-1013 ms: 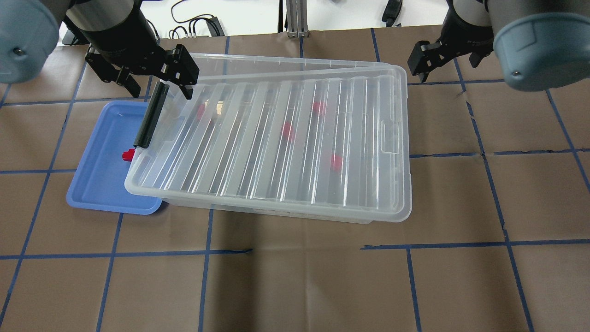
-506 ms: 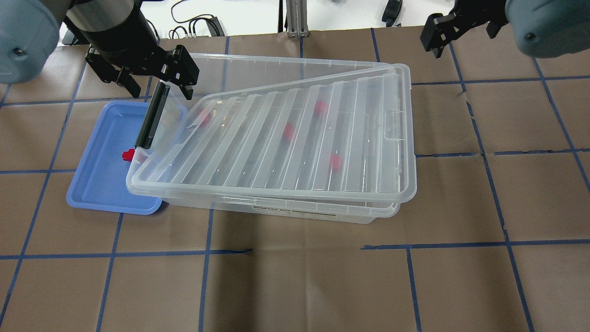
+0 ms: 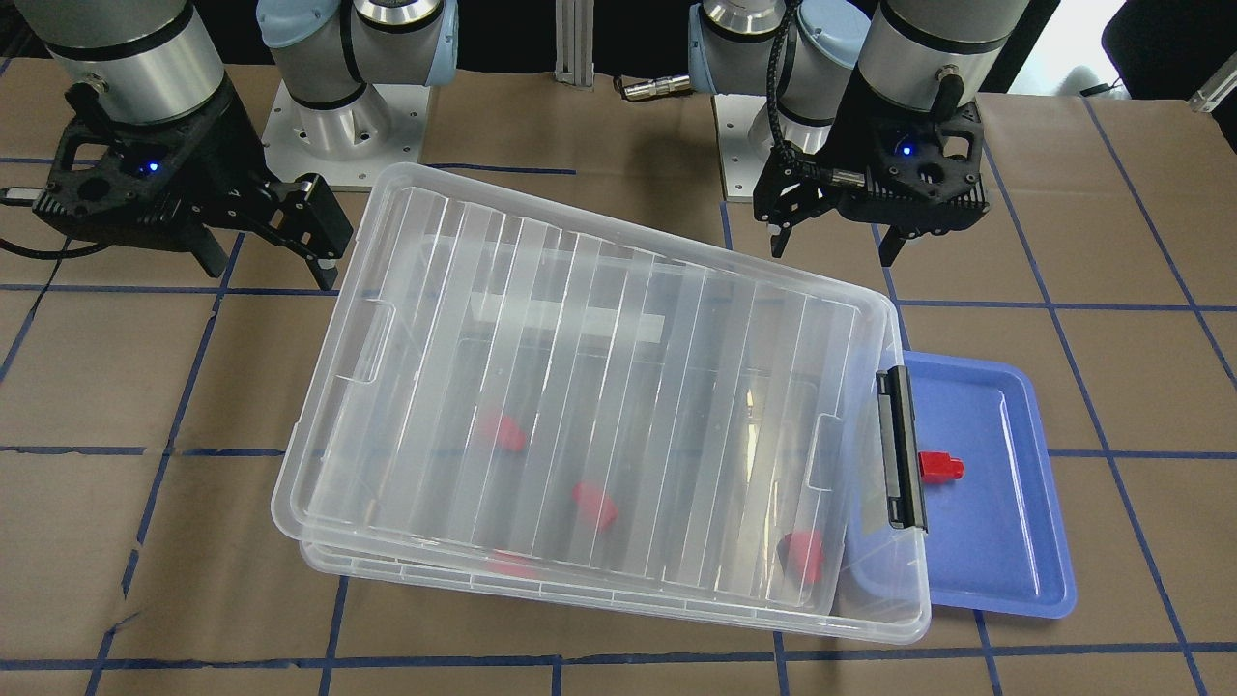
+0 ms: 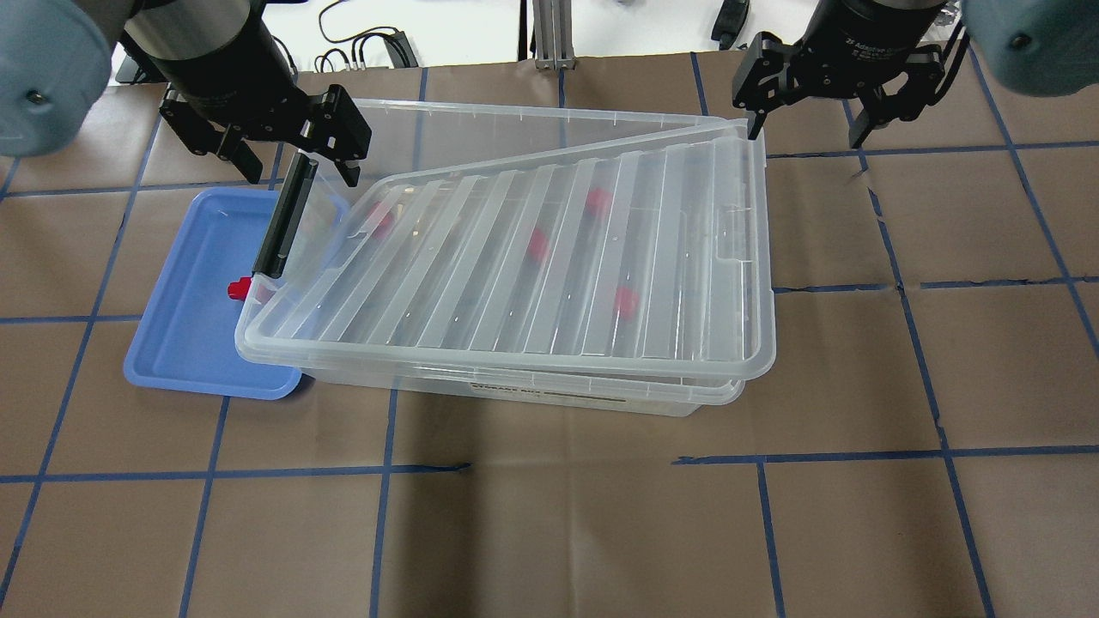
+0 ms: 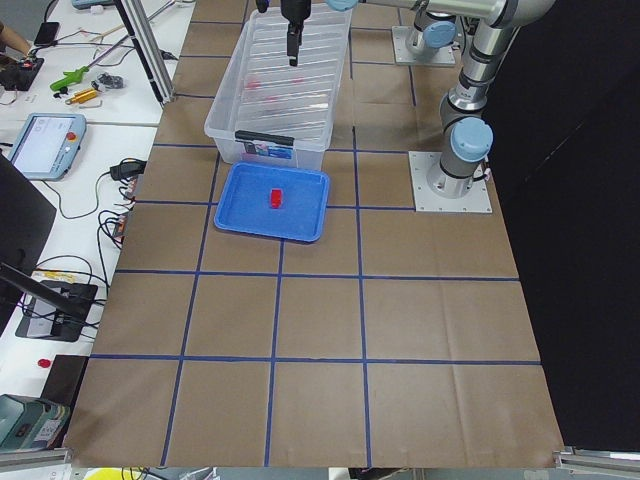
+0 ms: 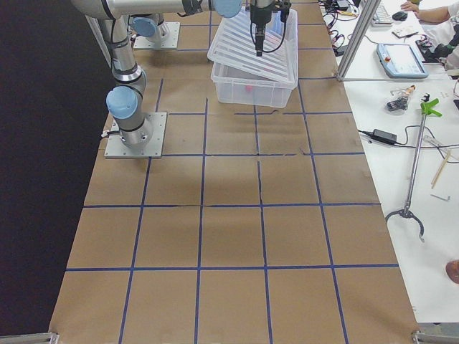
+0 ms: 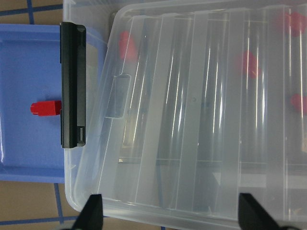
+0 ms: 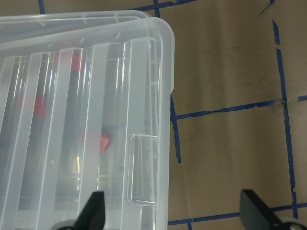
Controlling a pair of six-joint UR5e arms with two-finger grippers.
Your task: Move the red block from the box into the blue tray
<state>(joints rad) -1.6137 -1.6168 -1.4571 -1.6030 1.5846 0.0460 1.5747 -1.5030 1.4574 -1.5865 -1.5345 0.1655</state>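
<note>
with left gripper (image 4: 300,167) and right gripper (image 4: 805,133) both spread wide, empty, above far corners of the box (image 4: 515,390), probably best to square the skewed lid (image 4: 532,257) gently, without knocking the tray (image 4: 172,343) holding one block (image 4: 233,289), others inside the box.

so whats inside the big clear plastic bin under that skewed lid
Several small red plastic blocks show as blurs through the ribbed clear lid lying skewed on the large clear plastic bin. The ribs blur their shapes and exact count.
</note>
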